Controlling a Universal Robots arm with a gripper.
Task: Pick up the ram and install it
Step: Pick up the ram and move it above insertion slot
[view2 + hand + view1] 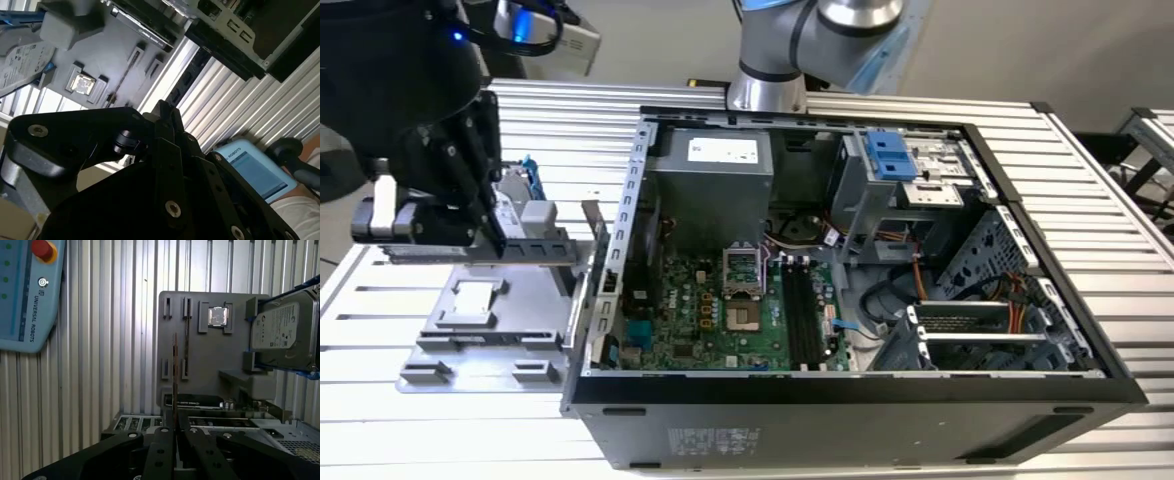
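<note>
Here, hand [175, 430] pinching ram [175, 375] edge-on in first wrist view, exterior view adds open case [854, 420].

The ram [175, 380]: long thin stick, edge-on in first wrist view, so just a narrow brownish strip; chips & label not visible from this angle. One end pinched btw the fingers of the gripper [175, 431], rest sticks straight out, crosswise to the fingers, no tilt. Seen against the grey tray [210, 350], near its edge w/ the narrow slots and parallel to them. Touching tray or not: not touching.
</note>
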